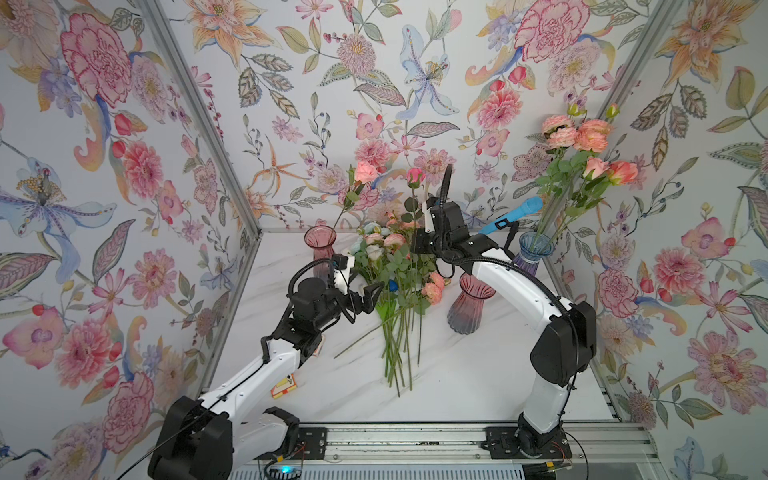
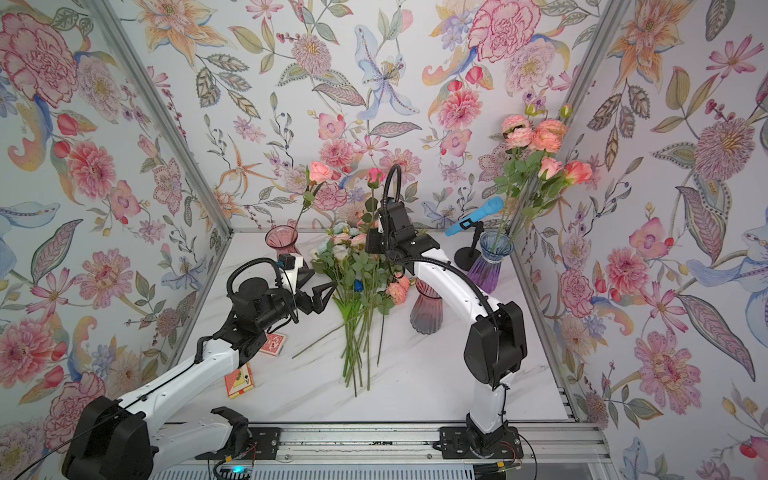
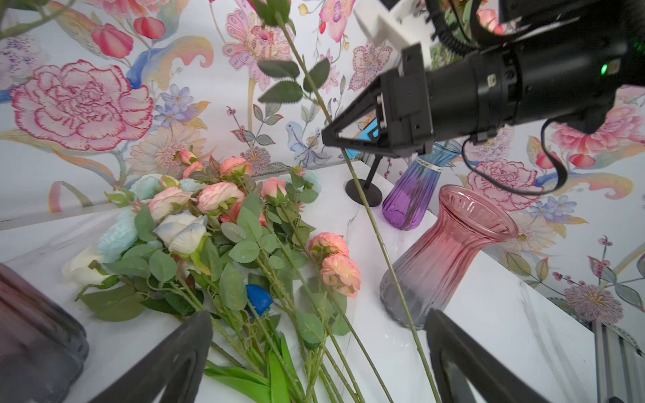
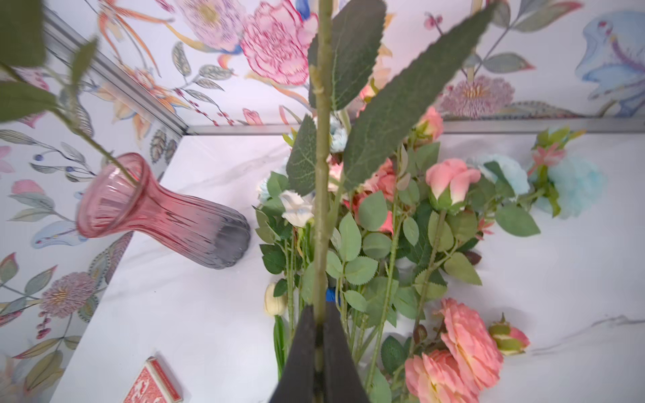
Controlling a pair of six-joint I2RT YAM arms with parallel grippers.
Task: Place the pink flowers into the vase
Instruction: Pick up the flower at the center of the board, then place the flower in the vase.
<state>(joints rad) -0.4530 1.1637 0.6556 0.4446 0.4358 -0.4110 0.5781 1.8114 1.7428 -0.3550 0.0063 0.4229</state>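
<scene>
R claw was clamped tight on the green stem of a single pink rosebud. The head stood up above the arm & the long bare end hung down toward the counter, prob. so the tail could go into a vase mouth first. The stem was held up above the flower pile, over its far end; couldn't tell if its lower tip touched anything.

L claw stood wide & empty, just beside the pile's leafy middle w/ its fingers aimed at the held stem. It looked lined up to grip that stem's hanging part.

Containers: 3 glass vases.
- Back-left pink vase had one pink rose leaning out.
- Blue-purple vase by the R wall held several tall salmon-pink blooms, tipped toward the wall.
- Pink-grey vase, near the R arm & just beside the pile, looked empty. It was nearest the held stem, so prob. the target, tho not certain.

The rest of the pink flowers lay flat in the pile, mixed w/ white & pale blue blooms, cut ends toward the robot. A blue mic on its stand & a red card pack sat off to the sides, not involved.
</scene>
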